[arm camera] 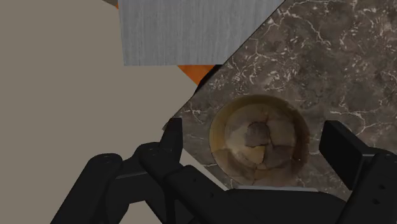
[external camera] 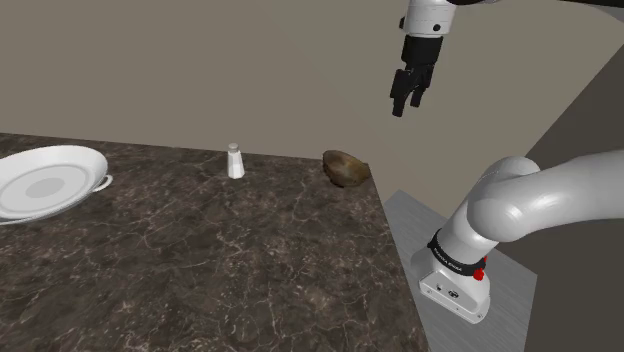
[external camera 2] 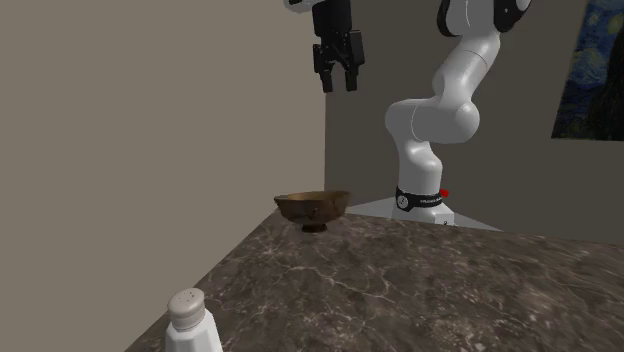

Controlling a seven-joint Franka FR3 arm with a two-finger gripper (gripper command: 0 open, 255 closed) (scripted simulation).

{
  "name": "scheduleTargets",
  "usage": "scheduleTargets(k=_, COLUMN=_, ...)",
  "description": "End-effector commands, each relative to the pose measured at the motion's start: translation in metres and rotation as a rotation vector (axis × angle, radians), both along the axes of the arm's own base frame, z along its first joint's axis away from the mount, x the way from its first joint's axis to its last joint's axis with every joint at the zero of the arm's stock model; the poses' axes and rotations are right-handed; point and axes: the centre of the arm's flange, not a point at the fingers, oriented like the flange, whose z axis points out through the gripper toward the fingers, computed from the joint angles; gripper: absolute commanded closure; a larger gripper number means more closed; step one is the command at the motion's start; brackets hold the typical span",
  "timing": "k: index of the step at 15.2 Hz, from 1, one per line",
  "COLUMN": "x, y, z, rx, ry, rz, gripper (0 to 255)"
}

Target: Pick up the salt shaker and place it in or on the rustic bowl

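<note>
Hovering high over the brown bowl (external camera: 345,168), fingers (external camera: 398,102) down, apart.

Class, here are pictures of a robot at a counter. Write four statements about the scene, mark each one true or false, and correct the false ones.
1. The small white salt shaker stands upright on the dark marbled counter. True.
2. The black two-finger gripper is shut on the shaker. False: it is open and empty, high in the air over the bowl.
3. The brown rustic bowl has nothing in it. True.
4. The wide white dish lies between the shaker and the bowl. False: it lies at the shoulder view's far left, on the far side of the shaker from the bowl.
</note>
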Motion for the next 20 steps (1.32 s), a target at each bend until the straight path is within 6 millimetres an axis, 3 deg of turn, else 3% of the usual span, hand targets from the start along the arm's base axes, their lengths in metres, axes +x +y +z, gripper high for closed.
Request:
scheduleTargets(k=1, x=0.0, y=0.0, z=0.0, rx=0.0, ry=0.0, rz=0.0, gripper=0)
scheduleTargets(k=20, x=0.165, y=0.14, z=-0.095, rx=0.052, ry=-0.09, rz=0.022, gripper=0)
